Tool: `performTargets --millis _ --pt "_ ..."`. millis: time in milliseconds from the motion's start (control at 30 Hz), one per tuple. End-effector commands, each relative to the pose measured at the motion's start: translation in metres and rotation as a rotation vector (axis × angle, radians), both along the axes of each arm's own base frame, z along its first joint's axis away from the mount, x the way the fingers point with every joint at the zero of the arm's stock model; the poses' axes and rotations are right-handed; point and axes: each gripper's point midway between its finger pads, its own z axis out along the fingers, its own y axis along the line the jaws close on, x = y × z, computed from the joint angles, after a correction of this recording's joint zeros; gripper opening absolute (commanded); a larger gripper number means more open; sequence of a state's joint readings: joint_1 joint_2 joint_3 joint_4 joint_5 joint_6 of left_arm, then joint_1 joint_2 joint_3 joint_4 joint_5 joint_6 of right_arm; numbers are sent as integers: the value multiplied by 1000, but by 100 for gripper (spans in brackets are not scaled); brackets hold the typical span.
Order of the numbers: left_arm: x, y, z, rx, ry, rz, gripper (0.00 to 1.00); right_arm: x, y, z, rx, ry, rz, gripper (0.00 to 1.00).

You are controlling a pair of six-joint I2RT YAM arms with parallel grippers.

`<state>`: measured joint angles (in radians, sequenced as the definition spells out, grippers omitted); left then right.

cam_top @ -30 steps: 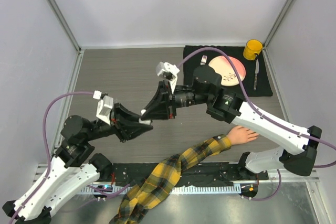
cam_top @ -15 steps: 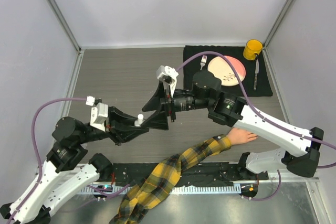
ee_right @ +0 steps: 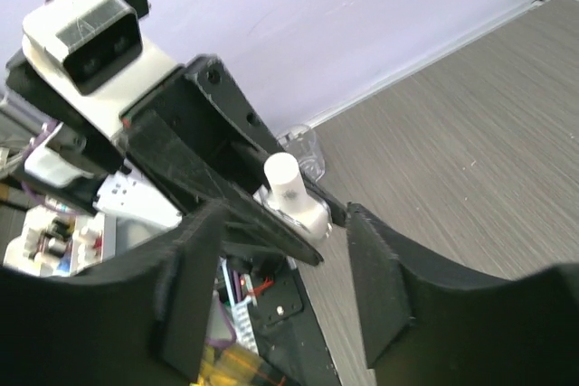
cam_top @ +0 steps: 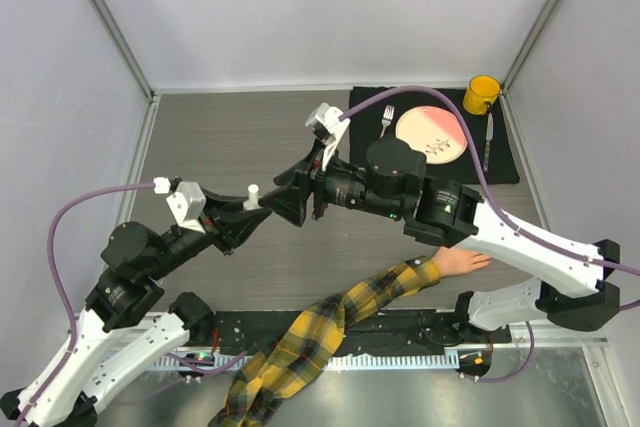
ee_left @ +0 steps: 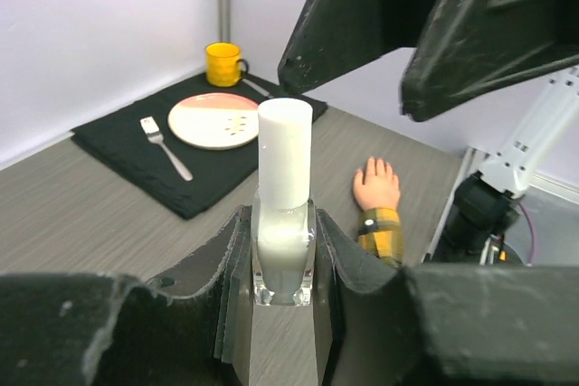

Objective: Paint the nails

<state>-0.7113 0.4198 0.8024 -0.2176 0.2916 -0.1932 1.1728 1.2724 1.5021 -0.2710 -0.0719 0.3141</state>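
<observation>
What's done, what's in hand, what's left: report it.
Done: the left gripper grips the bottle upright. In hand: the open right gripper faces its white cap, not yet off. Left: uncapping and painting; the mannequin hand lies apart from both grippers, nails too small to judge.

Grey wood-grain table [cam_top: 250, 137] (pale walls [cam_top: 330, 7] around).

In the tabletop's [cam_top: 220, 137] far right corner lies a black mat [cam_top: 505, 162] carrying a plate [cam_top: 432, 135] (pink and cream), fork [cam_top: 387, 119], knife [cam_top: 488, 142] and yellow mug [cam_top: 481, 95].
</observation>
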Motion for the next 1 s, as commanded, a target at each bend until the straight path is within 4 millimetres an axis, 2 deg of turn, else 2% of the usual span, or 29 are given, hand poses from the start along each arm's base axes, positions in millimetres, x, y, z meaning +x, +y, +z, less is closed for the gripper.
performTargets --millis 0,133,367,400,467,500,533,567,600,633,667,700,733,767,800,900,933,967 --pt "10 9 26 -49 -42 78 0 20 9 17 34 2 -130 59" --pt "12 5 24 -56 -25 70 0 21 24 17 21 -2 -133 55" --pt "11 3 26 -80 -21 57 0 21 31 6 -11 1 -140 36" --pt "10 3 26 -81 -22 50 0 21 31 4 -17 -2 -140 21" --pt "5 0 26 -73 -22 21 0 20 28 4 -20 -17 -135 5" --pt "-4 -6 24 -59 -29 -43 0 18 27 -2 -41 -35 -121 0" --pt "-14 -10 25 -52 -39 -98 0 14 26 -3 -49 -63 -88 0" --pt "-24 -14 27 -51 -50 -161 0 -11 29 0 -40 -88 70 0" --pt "-56 -24 24 -30 -74 -346 0 -37 30 -11 -53 -107 238 0" --pt "-75 -28 25 -35 -84 -457 0 -59 28 -17 -53 -158 411 0" --pt "-95 -29 40 -88 -103 -573 0 -73 21 -18 -24 -161 556 0" --pt "-114 -29 40 -106 -88 -696 0 -116 3 -28 7 -105 862 0" --pt "-135 -26 39 -97 -91 -825 0 -126 -2 -26 22 -23 931 0" --pt "-144 -24 48 -132 -68 -881 0 -130 -3 -22 48 -27 978 0" --pt "-144 -24 47 -126 -57 -891 0 -129 -2 -24 45 -15 977 0" --pt "-127 -28 36 -76 -46 -770 0 -115 5 -27 46 -40 855 0" --pt "-121 -28 34 -69 -47 -728 0 -104 6 -21 57 -58 774 0" --pt "-107 -29 35 -76 -43 -643 0 -99 6 -19 59 -58 738 19"
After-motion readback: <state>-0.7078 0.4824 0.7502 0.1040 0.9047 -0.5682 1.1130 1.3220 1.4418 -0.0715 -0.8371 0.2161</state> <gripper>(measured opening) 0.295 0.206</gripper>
